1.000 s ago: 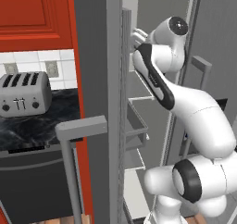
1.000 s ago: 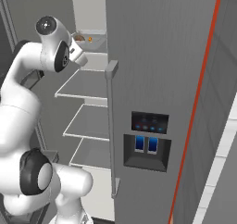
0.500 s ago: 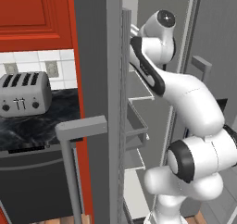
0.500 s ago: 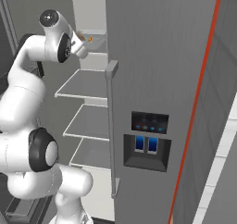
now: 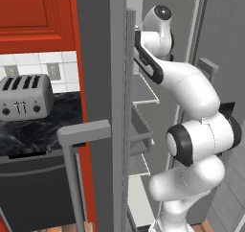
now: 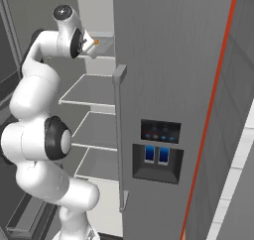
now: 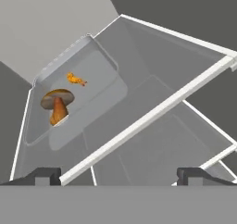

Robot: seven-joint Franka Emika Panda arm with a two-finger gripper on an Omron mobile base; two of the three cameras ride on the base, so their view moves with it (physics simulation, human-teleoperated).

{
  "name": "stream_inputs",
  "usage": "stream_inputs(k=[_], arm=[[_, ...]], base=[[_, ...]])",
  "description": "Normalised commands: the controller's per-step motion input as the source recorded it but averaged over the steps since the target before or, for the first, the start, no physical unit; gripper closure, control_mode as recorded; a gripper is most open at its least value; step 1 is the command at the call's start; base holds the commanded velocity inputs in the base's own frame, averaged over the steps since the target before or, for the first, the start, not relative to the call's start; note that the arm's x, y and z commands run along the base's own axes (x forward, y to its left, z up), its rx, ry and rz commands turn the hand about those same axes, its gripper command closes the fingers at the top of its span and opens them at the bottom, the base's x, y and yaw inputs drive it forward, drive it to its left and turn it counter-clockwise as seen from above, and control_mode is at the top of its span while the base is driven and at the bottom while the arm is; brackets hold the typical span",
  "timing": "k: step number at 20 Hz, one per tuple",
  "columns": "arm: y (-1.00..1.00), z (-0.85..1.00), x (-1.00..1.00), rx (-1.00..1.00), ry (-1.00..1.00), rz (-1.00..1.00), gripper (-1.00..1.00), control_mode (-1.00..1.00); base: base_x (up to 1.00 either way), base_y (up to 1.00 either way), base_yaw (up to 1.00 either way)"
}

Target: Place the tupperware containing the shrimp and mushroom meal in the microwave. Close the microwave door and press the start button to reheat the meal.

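1. Since the earlier frames my white arm has swung further up and into the open grey fridge, its wrist now level with the top shelf.
2. Tool: my two-finger gripper, jaws spread wide, nothing between the two dark fingertips; it hangs short of the top shelf's white front rail and touches nothing.
3. Task item: shallow rectangular pale grey-white plastic tupperware with rounded corners and a flared rim, sitting flat on the top shelf, at the back of it, well apart from my fingertips. In the right base view it shows as a pale edge just beside my wrist.
4. Contents: the shrimp and mushroom meal, one brown-capped mushroom with an orange stem and one small orange shrimp piece, lying close together toward one end of the tupperware's floor.
5. Fridge fittings: white wire-edged shelves stacked below the top one; tall grey fridge door standing open on my left, its bar handle toward the camera.
6. Surroundings: silver four-slot toaster on the dark marbled counter, against the back edge, under red wall cabinets.
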Motion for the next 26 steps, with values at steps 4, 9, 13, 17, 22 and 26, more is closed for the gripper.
stream_inputs(k=[4, 9, 13, 17, 22, 26], arm=[[0.04, -0.02, 0.47, 0.00, 0.06, 0.00, -1.00, -1.00], [0.09, -0.09, 0.45, -0.01, 0.07, 0.00, -1.00, -1.00], [0.14, -0.15, 0.42, -0.03, 0.06, 0.00, -1.00, -1.00], [0.17, -0.17, 0.38, -0.03, 0.02, 0.00, -1.00, -1.00], [0.13, -0.12, 0.37, -0.01, 0.01, 0.00, -1.00, -1.00], [0.10, -0.08, 0.33, 0.00, 0.00, 0.00, -1.00, -1.00]], base=[[0.00, 0.00, 0.00], [0.00, 0.00, 0.00], [0.00, 0.00, 0.00], [0.00, 0.00, 0.00], [0.00, 0.00, 0.00], [0.00, 0.00, 0.00]])
